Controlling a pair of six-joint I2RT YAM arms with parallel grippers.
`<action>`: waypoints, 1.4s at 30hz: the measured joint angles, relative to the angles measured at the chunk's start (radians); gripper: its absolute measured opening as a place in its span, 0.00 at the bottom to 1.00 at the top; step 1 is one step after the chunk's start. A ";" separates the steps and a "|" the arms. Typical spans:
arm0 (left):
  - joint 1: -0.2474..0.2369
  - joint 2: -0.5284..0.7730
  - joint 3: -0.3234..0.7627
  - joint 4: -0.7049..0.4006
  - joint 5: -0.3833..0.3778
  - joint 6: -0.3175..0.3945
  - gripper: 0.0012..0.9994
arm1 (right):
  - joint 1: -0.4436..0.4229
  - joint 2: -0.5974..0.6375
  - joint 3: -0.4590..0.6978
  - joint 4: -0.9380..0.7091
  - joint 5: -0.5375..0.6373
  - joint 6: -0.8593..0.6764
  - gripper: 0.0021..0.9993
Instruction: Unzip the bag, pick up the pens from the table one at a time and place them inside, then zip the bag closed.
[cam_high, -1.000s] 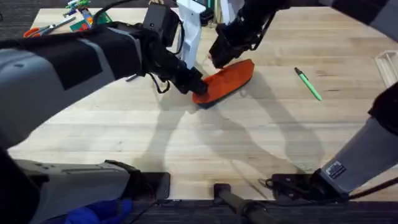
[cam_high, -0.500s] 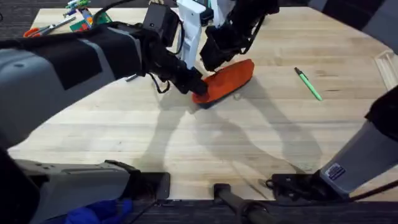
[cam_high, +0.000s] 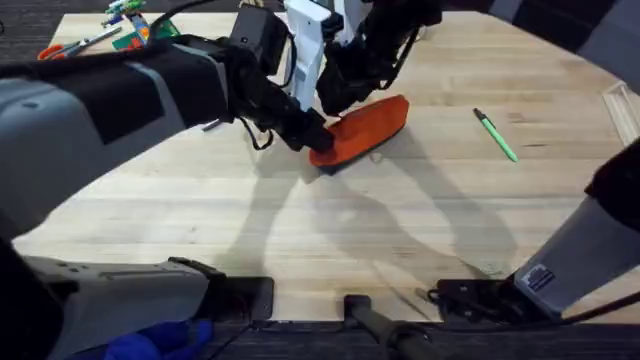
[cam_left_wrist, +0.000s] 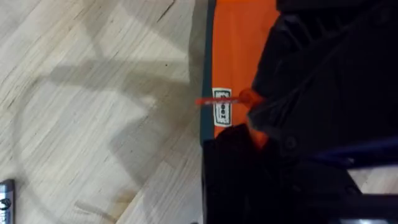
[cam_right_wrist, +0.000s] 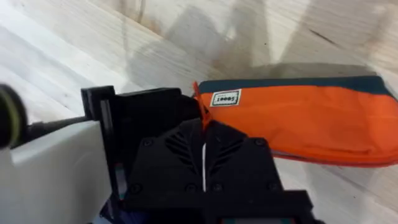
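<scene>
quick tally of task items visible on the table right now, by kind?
Orange fabric pencil pouch with a dark base: 1
Bright green slim pen lying on the light wooden table: 1
Total: more than 2, with scissors and markers also on the table
The left gripper sits at the pouch's near end, and the right gripper is just above the pouch.

bag (cam_left_wrist: 239, 50) orange w/ white label | on table (cam_left_wrist: 93, 93) | dark claw over bag end
</scene>
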 joint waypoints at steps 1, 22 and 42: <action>0.000 0.000 0.000 0.000 0.000 0.000 0.04 | 0.003 0.000 0.000 0.001 0.000 0.001 0.03; 0.000 0.000 0.000 0.000 0.000 0.000 0.04 | 0.016 0.000 0.000 0.007 -0.001 0.079 0.03; 0.000 0.000 0.000 0.000 0.000 0.000 0.04 | 0.018 0.000 0.000 0.007 -0.004 0.105 0.03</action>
